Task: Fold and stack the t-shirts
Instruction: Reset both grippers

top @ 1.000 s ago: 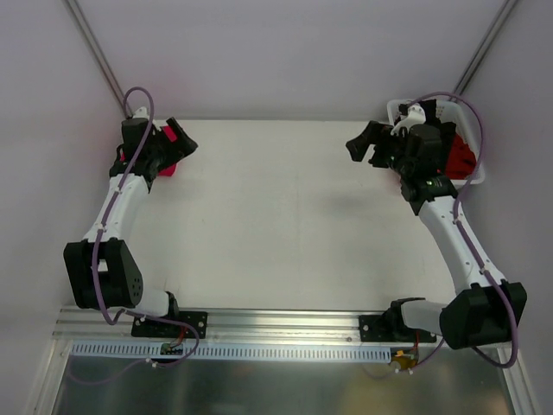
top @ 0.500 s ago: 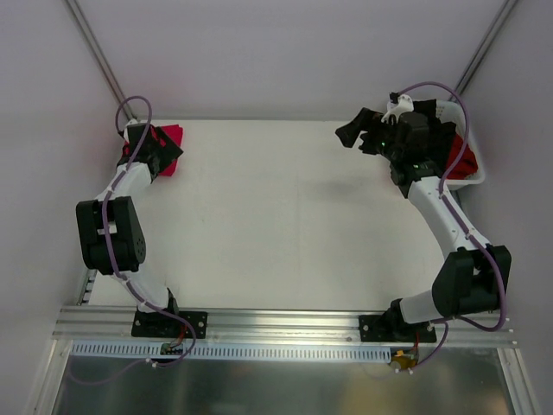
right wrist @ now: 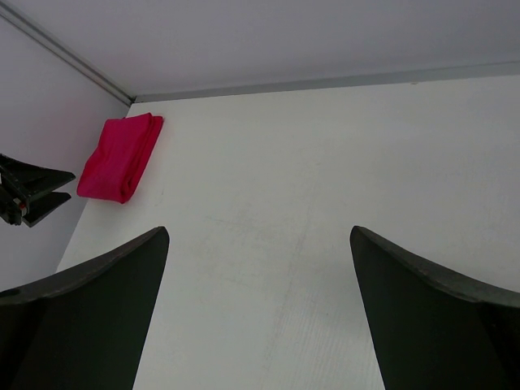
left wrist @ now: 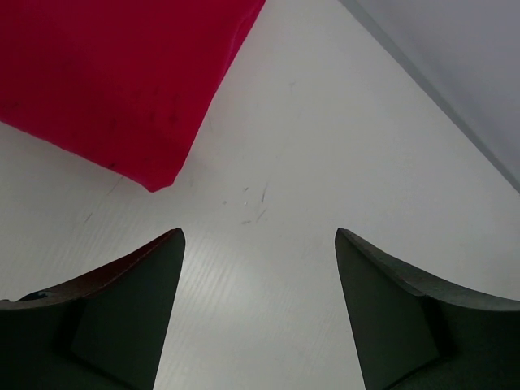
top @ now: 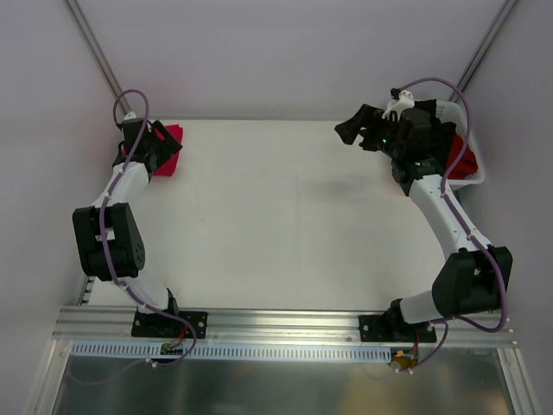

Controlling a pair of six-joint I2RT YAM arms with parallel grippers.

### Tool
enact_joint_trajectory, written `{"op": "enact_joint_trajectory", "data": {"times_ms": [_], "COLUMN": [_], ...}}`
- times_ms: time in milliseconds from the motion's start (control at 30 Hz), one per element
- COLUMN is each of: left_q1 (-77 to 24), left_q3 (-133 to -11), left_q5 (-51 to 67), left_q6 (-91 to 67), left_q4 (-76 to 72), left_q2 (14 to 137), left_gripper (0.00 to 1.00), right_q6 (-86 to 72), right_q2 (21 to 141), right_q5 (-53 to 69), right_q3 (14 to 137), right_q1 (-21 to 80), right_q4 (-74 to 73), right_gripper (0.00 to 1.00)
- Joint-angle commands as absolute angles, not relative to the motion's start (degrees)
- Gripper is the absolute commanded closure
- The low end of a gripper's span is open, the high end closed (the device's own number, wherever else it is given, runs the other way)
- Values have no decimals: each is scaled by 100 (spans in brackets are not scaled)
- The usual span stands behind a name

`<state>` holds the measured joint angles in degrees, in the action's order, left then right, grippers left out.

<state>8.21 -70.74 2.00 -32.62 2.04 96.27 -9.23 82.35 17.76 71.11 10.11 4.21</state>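
T-shirt (left wrist: 114,81) in crimson lies folded just ahead of left end effector (left wrist: 258,236).

You see the t-shirt (left wrist: 114,81) ahead-left of the left gripper (left wrist: 258,236) as soft matt crimson cloth, its fingers (left wrist: 122,317) dull dark plastic, the table (left wrist: 325,146) beneath white, matt, finely ribbed, scuffed, the basket (top: 477,177) behind the right gripper (top: 348,132) white plastic
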Motion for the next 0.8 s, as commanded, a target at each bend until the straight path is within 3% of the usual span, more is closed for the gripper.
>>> {"op": "enact_joint_trajectory", "data": {"times_ms": [0,267,433,767], "left_q1": [677,-1105,-1160,-1151], "left_q3": [-6777,-4862,-3992,-4113], "left_q5": [685,35,-588,-818], "left_q6": [-2674,-2557,-3058,-2927], "left_q4": [324,624,677,773], "left_q2": [8372,6215,5345,5379], "left_gripper": [25,28,21,13], "right_q6": [-1002,-1362,-1239,-1187], "right_q2": [8191,8314,8157,7796], "right_q5": [2135,2083,1916,1802], "right_q3": [7479,7506,7304,6864], "right_q1": [1037,1028,1028,1028], "right_q4": [519,387,308,299], "right_gripper": [1,1,1,1]}}
